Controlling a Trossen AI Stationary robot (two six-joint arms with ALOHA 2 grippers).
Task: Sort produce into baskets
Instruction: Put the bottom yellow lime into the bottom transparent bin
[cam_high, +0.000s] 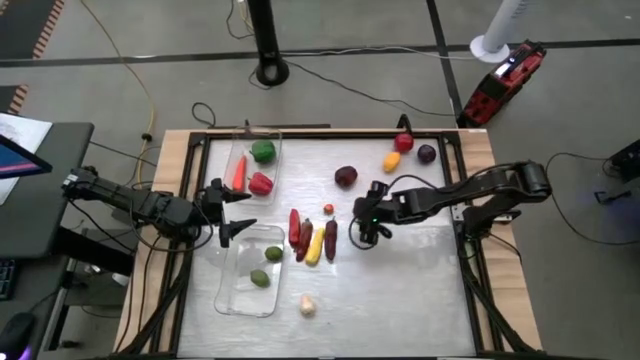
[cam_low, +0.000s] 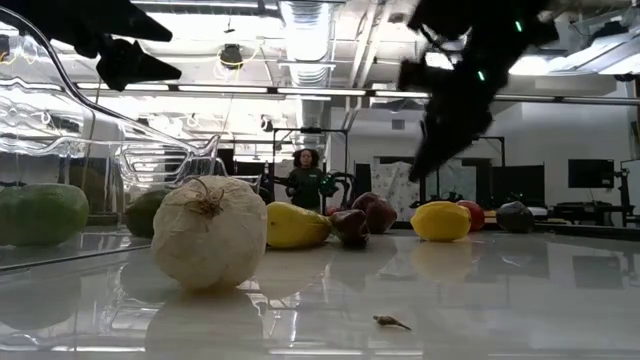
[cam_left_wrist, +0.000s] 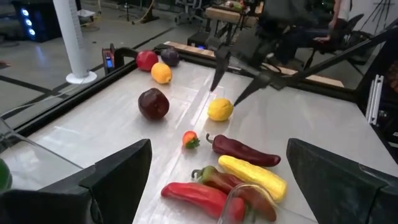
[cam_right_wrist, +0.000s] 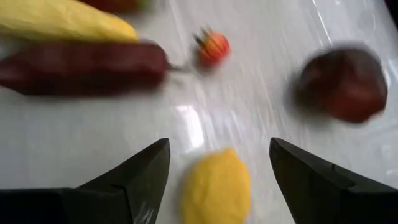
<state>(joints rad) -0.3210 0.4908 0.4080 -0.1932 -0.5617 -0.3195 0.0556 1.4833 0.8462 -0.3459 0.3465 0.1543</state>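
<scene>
Below my right gripper (cam_right_wrist: 217, 163), jaws spread and empty, lies the small yellow lemon-shaped toy fruit (cam_right_wrist: 216, 186) on the white bench (cam_high: 400, 290), between the fingers but apparently not yet touched. It is rounded and could roll or squirt aside if one finger lands first. My left gripper (cam_high: 232, 213) waits released between the clear plastic baskets (cam_high: 232, 290).

Seen from above, the left gripper (cam_high: 238, 213) hangs open between two clear baskets — the far one (cam_high: 241, 150) holds a carrot, a green and a red piece, the near one (cam_high: 236, 297) two green fruits. The right gripper (cam_high: 366, 230) hovers mid-table, just beside a row of peppers (cam_high: 312, 238) — a white garlic (cam_high: 307, 305) lies nearer the front edge
</scene>
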